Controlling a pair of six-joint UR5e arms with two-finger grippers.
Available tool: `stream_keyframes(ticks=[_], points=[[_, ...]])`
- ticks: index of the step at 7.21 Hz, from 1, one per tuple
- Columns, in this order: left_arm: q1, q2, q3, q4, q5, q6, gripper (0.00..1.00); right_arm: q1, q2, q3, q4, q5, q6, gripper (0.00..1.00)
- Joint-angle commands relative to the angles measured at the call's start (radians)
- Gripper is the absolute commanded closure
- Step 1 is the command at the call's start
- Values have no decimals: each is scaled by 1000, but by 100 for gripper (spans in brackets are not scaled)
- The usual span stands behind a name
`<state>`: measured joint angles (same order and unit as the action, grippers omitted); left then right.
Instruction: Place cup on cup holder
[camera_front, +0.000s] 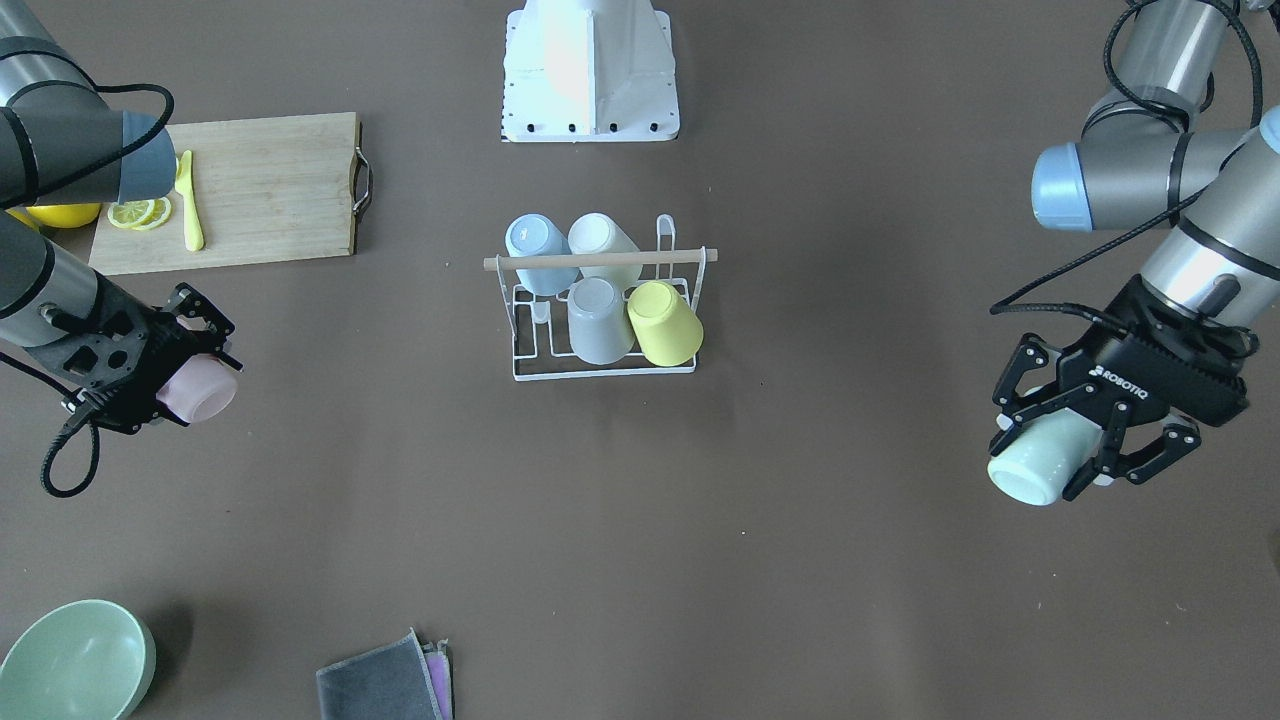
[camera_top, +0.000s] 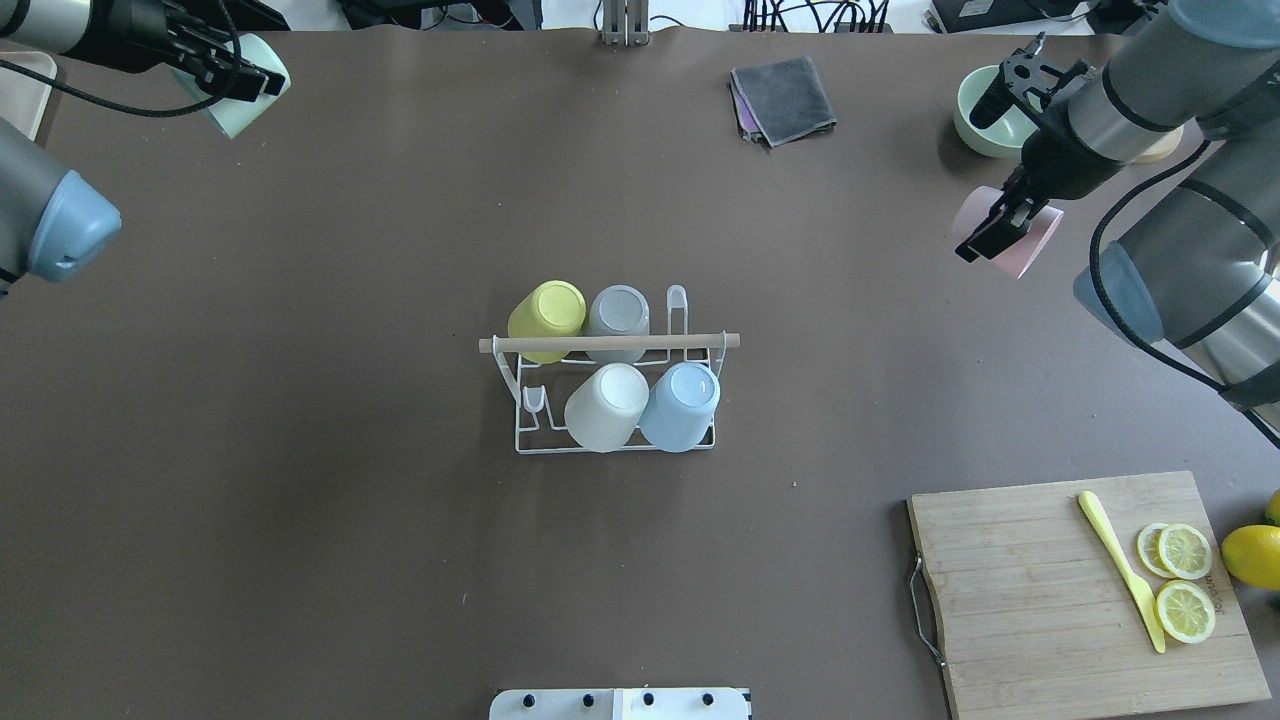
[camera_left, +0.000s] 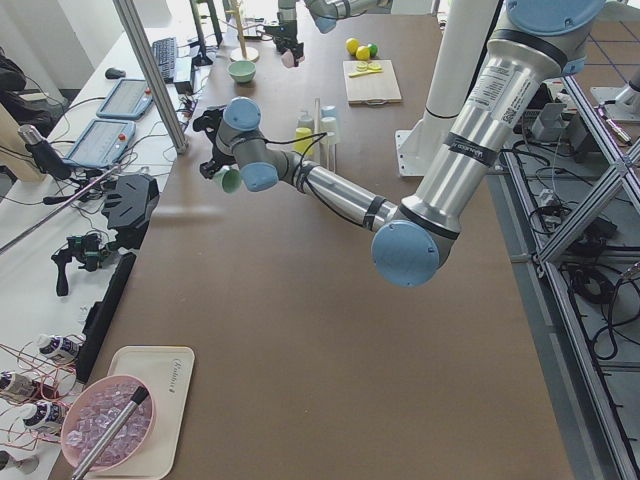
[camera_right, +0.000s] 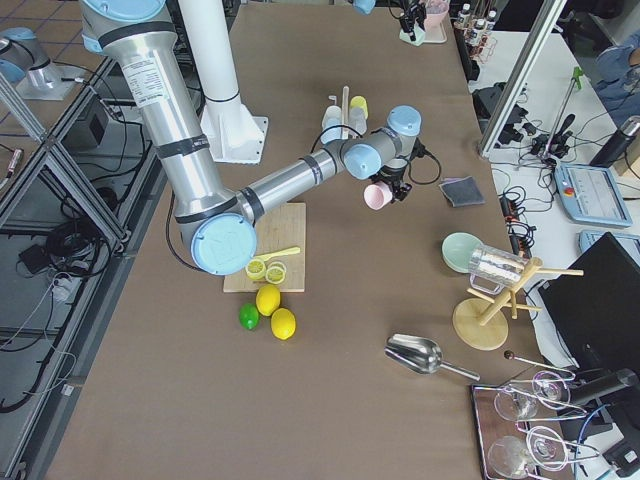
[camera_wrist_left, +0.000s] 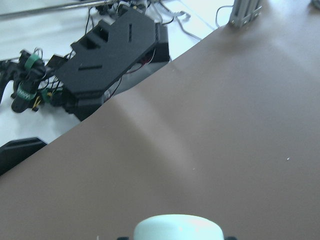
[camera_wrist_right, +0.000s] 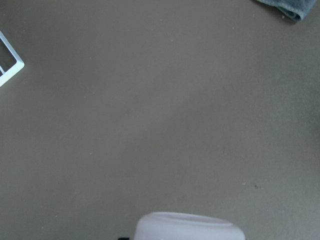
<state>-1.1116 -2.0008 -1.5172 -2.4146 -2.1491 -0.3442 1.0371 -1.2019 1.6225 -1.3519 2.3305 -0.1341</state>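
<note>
The white wire cup holder (camera_front: 600, 262) (camera_top: 610, 343) with a wooden rod handle stands mid-table, carrying several upside-down cups: yellow (camera_front: 665, 322), grey, white and light blue. Far out on the robot's left side, my left gripper (camera_front: 1050, 465) (camera_top: 240, 85) is shut on a mint green cup (camera_front: 1030, 475) (camera_wrist_left: 177, 227) and holds it above the table. Out on the opposite side hangs a pink cup (camera_front: 205, 395) (camera_wrist_right: 190, 227), with my right gripper (camera_front: 200, 385) (camera_top: 1005, 235) shut on it. Both grippers are well away from the holder; one corner of it (camera_wrist_right: 10, 62) shows in the right wrist view.
A wooden cutting board (camera_front: 260, 190) with lemon slices and a yellow knife lies on the robot's right side, a whole lemon (camera_front: 60, 213) beside it. A green bowl (camera_front: 75, 660) and a folded grey cloth (camera_front: 385, 680) sit at the operators' edge.
</note>
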Motion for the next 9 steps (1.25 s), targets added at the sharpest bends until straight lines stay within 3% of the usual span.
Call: stream_keyframes(ticks=[1, 2, 3, 4, 6, 8, 9], points=[[41, 86, 32, -389, -70, -132, 100, 0, 39, -97, 176, 51, -12, 100], [51, 120, 28, -552, -71, -204, 100, 11, 57, -96, 187, 67, -21, 100], [55, 134, 25, -677, -71, -254, 100, 18, 58, -98, 274, 67, -22, 100], [56, 134, 0, -729, -63, -315, 100, 20, 41, -117, 413, 53, -22, 100], [68, 135, -99, -732, -23, -328, 100, 21, 48, -131, 579, 20, 51, 100], [116, 152, -179, -733, 137, -343, 100, 21, 47, -133, 834, -35, 292, 100], [206, 166, -207, -745, 275, -340, 100, 21, 44, -134, 938, -77, 391, 100]])
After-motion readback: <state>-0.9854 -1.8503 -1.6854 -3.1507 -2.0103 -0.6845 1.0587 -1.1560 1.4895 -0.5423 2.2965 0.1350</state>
